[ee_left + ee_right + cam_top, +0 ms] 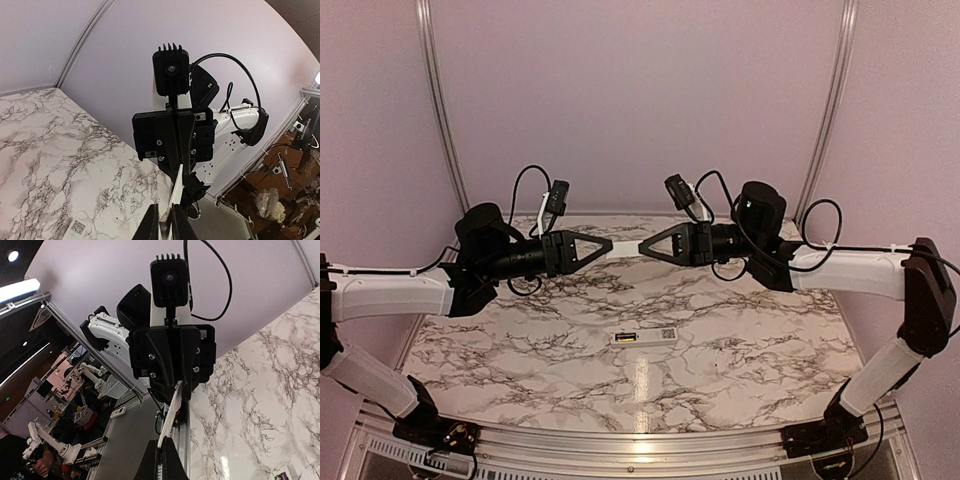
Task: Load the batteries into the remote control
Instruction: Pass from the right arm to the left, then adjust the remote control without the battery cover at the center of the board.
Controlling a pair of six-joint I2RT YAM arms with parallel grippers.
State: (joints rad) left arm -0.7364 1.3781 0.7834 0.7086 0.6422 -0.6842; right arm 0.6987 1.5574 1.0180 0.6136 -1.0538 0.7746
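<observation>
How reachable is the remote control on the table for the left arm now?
Probably not yet: the left fingers and right fingers both pinch a white cover plate mid-air. The remote control lies uncovered below them.

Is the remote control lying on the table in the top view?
Yes, the remote control is lying on the marble table, below the left gripper and the right gripper.
</observation>
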